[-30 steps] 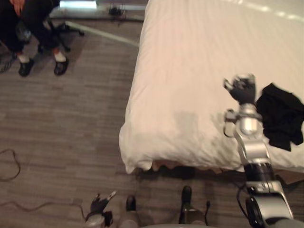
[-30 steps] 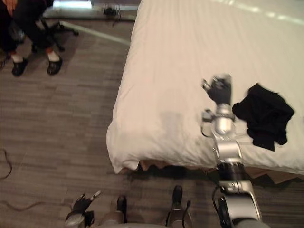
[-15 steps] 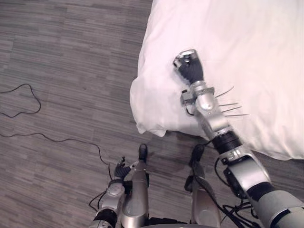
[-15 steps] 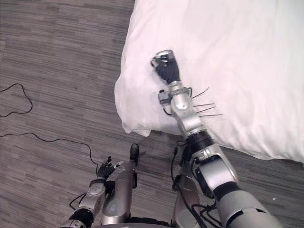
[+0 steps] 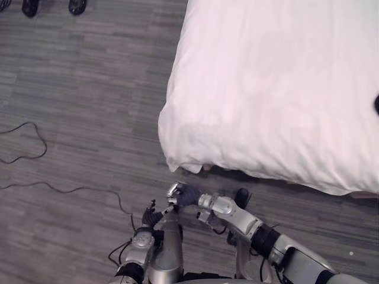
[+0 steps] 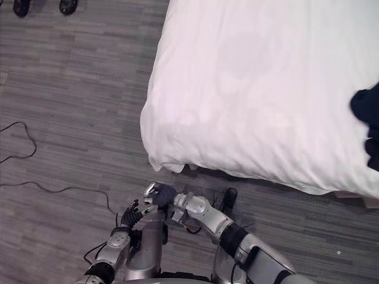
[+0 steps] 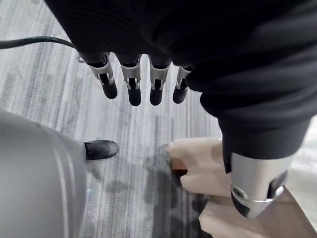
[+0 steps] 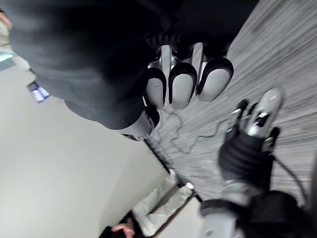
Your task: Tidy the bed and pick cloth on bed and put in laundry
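Down by the bed [image 6: 254, 89], right robot hand [image 5: 182, 194] curled empty, left robot hand [image 6: 131, 215] loose-fingered; black cloth [image 6: 368, 121] on bed.

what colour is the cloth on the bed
Black cloth, best seen in the right eye view, on the white bed.

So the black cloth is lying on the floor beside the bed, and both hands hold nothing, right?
No: the black cloth lies on the bed, not the floor, as the right eye view shows. The left hand and right hand do hold nothing.
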Available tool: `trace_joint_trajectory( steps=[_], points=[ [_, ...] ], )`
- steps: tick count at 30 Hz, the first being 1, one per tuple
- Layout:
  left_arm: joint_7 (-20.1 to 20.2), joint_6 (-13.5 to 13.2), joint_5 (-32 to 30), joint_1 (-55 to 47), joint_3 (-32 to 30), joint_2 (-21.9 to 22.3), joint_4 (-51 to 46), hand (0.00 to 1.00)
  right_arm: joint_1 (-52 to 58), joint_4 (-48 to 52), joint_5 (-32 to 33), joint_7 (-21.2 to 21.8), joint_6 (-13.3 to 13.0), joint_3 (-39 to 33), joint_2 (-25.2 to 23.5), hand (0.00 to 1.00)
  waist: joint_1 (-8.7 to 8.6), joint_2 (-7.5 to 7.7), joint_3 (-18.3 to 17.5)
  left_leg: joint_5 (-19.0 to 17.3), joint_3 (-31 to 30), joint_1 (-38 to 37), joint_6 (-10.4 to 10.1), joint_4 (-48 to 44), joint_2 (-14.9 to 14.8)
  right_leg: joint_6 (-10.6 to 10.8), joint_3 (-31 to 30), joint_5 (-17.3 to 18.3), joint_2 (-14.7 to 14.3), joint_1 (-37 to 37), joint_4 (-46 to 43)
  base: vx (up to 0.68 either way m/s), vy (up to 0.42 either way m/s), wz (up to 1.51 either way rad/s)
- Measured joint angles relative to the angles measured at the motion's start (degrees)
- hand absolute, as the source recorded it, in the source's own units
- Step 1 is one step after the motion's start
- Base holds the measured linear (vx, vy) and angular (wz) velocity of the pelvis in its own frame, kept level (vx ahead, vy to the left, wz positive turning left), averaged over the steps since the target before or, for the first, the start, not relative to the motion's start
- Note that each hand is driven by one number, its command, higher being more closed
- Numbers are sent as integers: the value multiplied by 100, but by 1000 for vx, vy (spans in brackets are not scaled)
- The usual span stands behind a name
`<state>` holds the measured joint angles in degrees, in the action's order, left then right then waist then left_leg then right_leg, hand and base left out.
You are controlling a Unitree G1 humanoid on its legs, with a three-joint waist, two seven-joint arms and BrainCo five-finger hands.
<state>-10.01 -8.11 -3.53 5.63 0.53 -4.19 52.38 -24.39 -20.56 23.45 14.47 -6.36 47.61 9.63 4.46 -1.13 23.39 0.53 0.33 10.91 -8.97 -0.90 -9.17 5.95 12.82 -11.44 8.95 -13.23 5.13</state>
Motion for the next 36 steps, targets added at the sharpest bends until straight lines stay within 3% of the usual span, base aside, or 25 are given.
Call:
trace_joint_trajectory(
  steps=[3, 5, 10, 13, 17, 19, 22, 27, 32, 33, 36],
  points=[
    [0, 6, -9, -15, 96, -8, 160, 0, -23, 557, 154, 0, -151, -635, -90, 100, -51, 122, -323, 14, 30, -185, -24, 9, -1, -42, -27, -43, -3, 172, 28, 22, 4, -4],
    [-1, 5, -10, -27, 172, -11, 170, 0, -255, 650, 201, -289, -280, -1401, -160, 100, -53, 137, -493, 16, 82, -240, -26, 8, 5, -43, -58, -57, 9, 204, 25, 11, 11, -6],
    [-3, 3, -4, -126, 190, -19, 169, 0, -1052, 512, 308, -962, -492, -2852, -18, 100, -69, 113, -489, 17, 152, -244, -27, 4, 12, -46, -175, -96, 8, 122, 3, -27, 6, -11],
    [-1, -12, 16, -142, 326, -18, 112, 0, -1818, 135, 310, -1423, -703, -3635, 341, 100, -68, -71, -381, 59, 165, 114, -42, -130, 26, -47, -244, -99, 40, -311, -254, -69, 4, -2],
    [-2, -90, 78, 68, 392, 26, 92, 0, -2563, -567, 423, -2007, -771, -4488, 1137, 100, -48, -528, 16, 6, 96, 943, -23, -735, 21, -54, -264, 37, 102, -1077, -848, -135, -27, 10],
    [1, -108, 149, 97, 396, 30, 90, 0, -2508, -842, 430, -2164, -778, -4663, 1276, 100, -60, -547, 113, -16, 102, 1087, -18, -839, 11, -32, -309, 97, 98, -1239, -945, -80, -36, -6],
    [0, -107, 179, 210, 410, 66, 93, 0, -2115, -1046, 450, -2276, -802, -4940, 1328, 100, -71, -539, 201, -147, 151, 1151, 8, -1021, -6, -36, -421, 99, 75, -1323, -1012, -36, -13, -16],
    [-2, -105, 172, 214, 356, 41, -140, 0, -916, -516, 330, -2228, -995, -5705, 1169, 100, -120, -456, 240, -330, 291, 1067, 18, -1240, -73, -23, -560, 109, 11, -1211, -1007, 12, 17, -15],
    [0, -46, 108, 64, 213, -57, -244, 0, 506, -719, 301, -2245, -1049, -6861, 663, 100, -399, -108, 139, -469, 359, 517, 31, -1136, -73, 69, -564, 277, 18, -707, -989, 85, 39, -5],
    [-2, -29, 99, 5, 100, -73, -243, 0, 939, -1099, 303, -2345, -925, -7217, 518, 0, -416, 26, 43, -474, 432, 309, 35, -1011, -66, 92, -605, 314, 19, -577, -959, 116, 58, -17],
    [0, 43, 50, -196, 83, -142, -234, 0, 2055, -2170, 300, -2510, -549, -7971, 132, 0, -540, 170, -268, -437, 529, -201, 7, -569, -29, 95, -611, 317, 19, -172, -681, 181, 63, -13]
  ],
)
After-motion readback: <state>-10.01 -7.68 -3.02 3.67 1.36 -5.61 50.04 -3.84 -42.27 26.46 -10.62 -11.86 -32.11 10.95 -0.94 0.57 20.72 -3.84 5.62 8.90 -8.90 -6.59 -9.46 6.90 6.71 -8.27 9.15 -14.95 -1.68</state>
